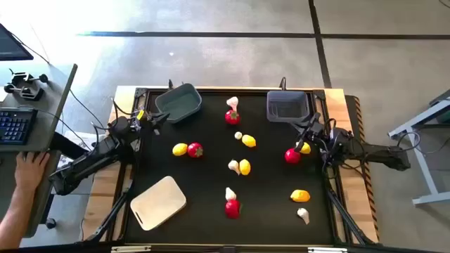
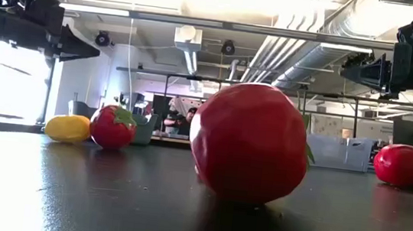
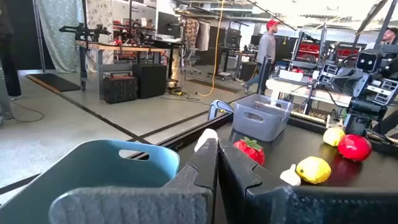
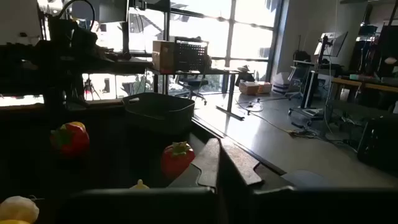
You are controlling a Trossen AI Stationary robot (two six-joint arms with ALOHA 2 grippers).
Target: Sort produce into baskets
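Note:
Red round pieces, yellow lemons and whitish garlic bulbs lie scattered on the black mat. Among them are a red piece point(image 1: 292, 155) with a lemon point(image 1: 305, 147) beside it, and a lemon point(image 1: 180, 149) next to another red piece point(image 1: 195, 150). The grey-blue bin point(image 1: 178, 102) stands at the far left, the dark grey bin point(image 1: 287, 105) at the far right, and the cream tray point(image 1: 158, 202) at the near left. My left gripper point(image 1: 163, 118) hovers shut and empty beside the grey-blue bin point(image 3: 118, 165). My right gripper point(image 1: 304, 140) hovers shut and empty above the red piece and lemon at the right; the low view shows both arms well above the mat.
A large red piece point(image 2: 250, 143) lies near the table's front edge with a garlic point(image 1: 230, 193) beside it. A lemon point(image 1: 300, 196) and a garlic point(image 1: 303, 215) lie near right. A person's hand point(image 1: 28, 169) rests at a desk left of the table.

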